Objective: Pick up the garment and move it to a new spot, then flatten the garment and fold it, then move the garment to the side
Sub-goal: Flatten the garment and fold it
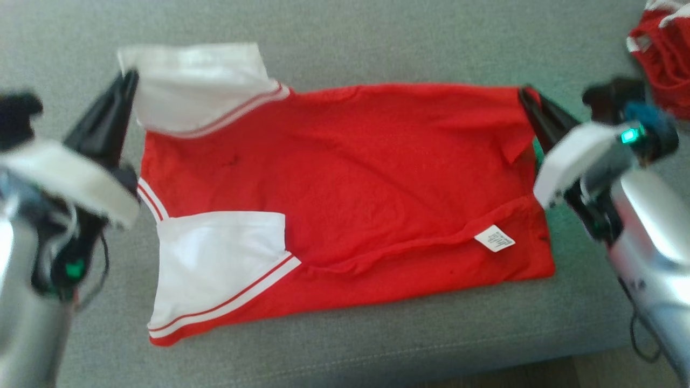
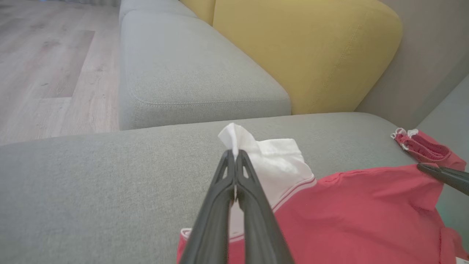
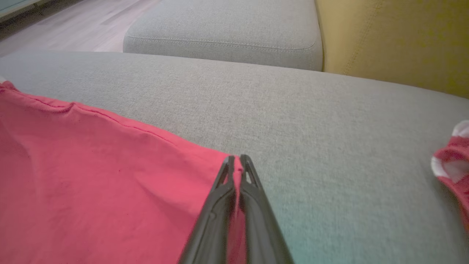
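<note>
Head view: we saw the shirt (image 1: 345, 178), red with white sleeves, lying spread across the middle of the frame on the grey sofa (image 1: 345, 43). At upper left, the left gripper (image 1: 129, 78) was pinched tight on a white sleeve (image 1: 199, 86) corner. At upper right, the right gripper (image 1: 525, 94) was clamped on the shirt's red corner. In both wrist views we found cloth between the closed fingertips. A second garment (image 1: 666, 48) lay at top right, apart.

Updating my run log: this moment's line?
left hand: shut on garment sleeve | right hand: shut on garment corner | garment: spread on sofa
</note>
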Motion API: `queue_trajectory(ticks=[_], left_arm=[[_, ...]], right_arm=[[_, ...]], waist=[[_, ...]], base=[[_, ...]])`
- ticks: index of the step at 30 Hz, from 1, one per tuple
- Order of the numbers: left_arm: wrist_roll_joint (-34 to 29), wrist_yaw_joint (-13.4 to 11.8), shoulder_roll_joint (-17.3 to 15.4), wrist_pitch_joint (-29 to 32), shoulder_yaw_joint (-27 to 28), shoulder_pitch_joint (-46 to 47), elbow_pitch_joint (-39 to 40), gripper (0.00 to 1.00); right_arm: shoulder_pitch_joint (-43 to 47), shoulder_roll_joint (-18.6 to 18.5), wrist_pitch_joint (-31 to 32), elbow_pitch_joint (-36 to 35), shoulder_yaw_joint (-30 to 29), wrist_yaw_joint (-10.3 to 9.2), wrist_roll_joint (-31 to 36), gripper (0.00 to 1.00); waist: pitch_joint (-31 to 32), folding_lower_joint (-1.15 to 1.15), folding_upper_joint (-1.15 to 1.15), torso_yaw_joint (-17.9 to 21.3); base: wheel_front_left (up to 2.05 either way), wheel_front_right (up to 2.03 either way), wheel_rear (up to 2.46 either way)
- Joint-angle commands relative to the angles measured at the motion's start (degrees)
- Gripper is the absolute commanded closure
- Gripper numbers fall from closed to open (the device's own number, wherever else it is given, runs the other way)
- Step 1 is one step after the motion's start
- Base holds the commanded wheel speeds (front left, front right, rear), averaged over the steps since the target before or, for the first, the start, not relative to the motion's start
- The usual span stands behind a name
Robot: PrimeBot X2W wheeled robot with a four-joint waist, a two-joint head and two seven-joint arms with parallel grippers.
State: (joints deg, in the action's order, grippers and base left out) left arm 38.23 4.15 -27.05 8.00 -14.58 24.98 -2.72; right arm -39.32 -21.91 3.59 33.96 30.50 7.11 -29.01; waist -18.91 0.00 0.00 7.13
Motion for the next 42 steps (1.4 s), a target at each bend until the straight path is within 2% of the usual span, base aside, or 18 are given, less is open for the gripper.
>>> queue_trajectory(ticks=[1, 6, 12, 22, 30, 31, 33, 34, 35, 36, 37, 38, 42], left_arm=[[0.3, -1.43, -2.61, -1.14, 3.68, -1.18, 4.32, 1.0], [0.79, -5.16, -1.57, -3.83, 5.35, -12.73, 12.72, 1.0], [1.94, -8.88, 0.97, -7.12, 6.88, -25.23, 19.83, 1.0], [3.35, -9.95, 4.81, -11.11, 5.89, -34.28, 20.52, 1.0], [4.31, -9.54, 6.72, -12.31, 4.49, -35.69, 17.82, 1.0], [4.56, -9.45, 6.97, -12.33, 4.28, -35.89, 17.37, 1.0], [4.88, -9.11, 7.25, -12.21, 3.7, -36.21, 16.32, 1.0], [4.96, -8.96, 7.42, -12.33, 3.47, -36.33, 15.81, 1.0], [5.06, -8.7, 7.49, -12.23, 3.08, -36.53, 15.32, 0.84], [5.1, -8.4, 7.54, -12.22, 2.72, -36.73, 14.94, 0.71], [5.22, -8.13, 7.78, -12.59, 2.43, -37.16, 14.42, 0.33], [5.3, -8.08, 7.89, -12.8, 2.38, -37.41, 14.25, 0.0], [5.62, -8.16, 8.11, -13.66, 2.64, -38.9, 14.4, 0.0]], right_arm=[[2.56, -1.28, -1.07, -3.37, -0.95, 0.37, -0.56, 1.0], [11.14, -1.84, -1.51, -10.39, -5.01, 0.37, 0.06, 1.0], [20.47, -0.39, 0.17, -19.23, -10.65, 0.37, 2.69, 1.0], [30.71, 2.44, 4.53, -29.21, -17.56, 0.37, 6.21, 1.0], [33.87, 4.06, 5.92, -30.46, -18.81, 0.37, 7.95, 1.0], [34.14, 4.28, 5.78, -30.13, -18.92, 0.37, 8.19, 0.95], [34.68, 4.85, 5.49, -29.22, -19.27, 0.37, 8.58, 0.62], [34.93, 5.2, 5.29, -28.79, -19.5, 0.37, 8.75, 0.38], [35.15, 5.54, 5.07, -28.44, -19.67, 0.37, 8.91, 0.14], [35.36, 5.87, 4.87, -28.15, -19.81, 0.37, 9.0, 0.0], [35.76, 6.4, 4.45, -27.67, -20.28, 0.37, 9.09, 0.0], [35.98, 6.66, 4.22, -27.49, -20.73, 0.37, 9.18, 0.0], [37.37, 7.32, 3.65, -27.5, -22.39, 0.37, 9.3, 0.0]], waist=[[1.53, 0.0, 0.0, 0.02], [3.77, 0.0, 0.0, 0.35], [4.76, 0.0, 0.0, 0.69], [4.96, 0.0, 0.0, -0.51], [5.0, 0.0, 0.0, -0.76], [5.02, 0.0, 0.0, -0.78], [5.1, 0.0, 0.0, -0.81], [5.15, 0.0, 0.0, -0.81], [5.2, 0.0, 0.0, -0.78], [5.27, 0.0, 0.0, -0.76], [5.5, 0.0, 0.0, -0.71], [5.64, 0.0, 0.0, -0.7], [6.5, 0.0, 0.0, -0.75]], base=[[0.0, 0.0, 0.0], [0.0, 0.0, 0.0], [0.0, 0.0, 0.0], [0.0, 0.0, 0.0], [0.0, 0.0, 0.0], [0.0, 0.0, 0.0], [0.0, 0.0, 0.0], [0.0, 0.0, 0.0], [0.0, 0.0, 0.0], [0.0, 0.0, 0.0], [0.0, 0.0, 0.0], [0.0, 0.0, 0.0], [0.0, 0.0, 0.0]])
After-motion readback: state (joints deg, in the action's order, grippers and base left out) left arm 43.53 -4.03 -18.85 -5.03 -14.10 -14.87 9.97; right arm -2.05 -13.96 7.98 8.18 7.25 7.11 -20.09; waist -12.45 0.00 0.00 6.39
